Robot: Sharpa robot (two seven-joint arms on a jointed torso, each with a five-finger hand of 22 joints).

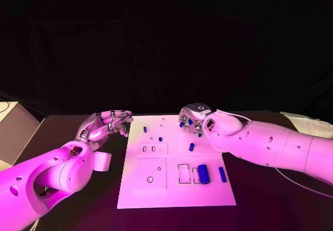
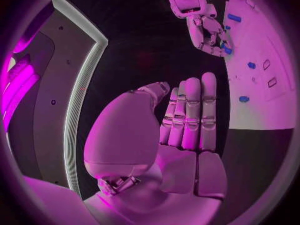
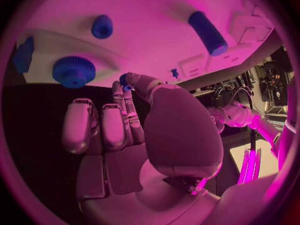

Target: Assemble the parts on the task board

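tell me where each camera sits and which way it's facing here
Head view: from the robot's head, looking down at the task board; both arms show, left hand and right hand.
Left wrist view: behind the left hand, facing the board's edge.
Right wrist view: behind the right hand, facing the board.
Shared: the left wrist view also shows the right hand.

I'm counting one task board (image 1: 173,192), two hands, and six blue parts lying uncovered on that board: two small ones (image 1: 145,129) toward its far left, two (image 1: 191,147) mid-board, and two cylinders (image 1: 203,172) by its right edge. I'm not managing to count those under the right hand (image 1: 201,120).
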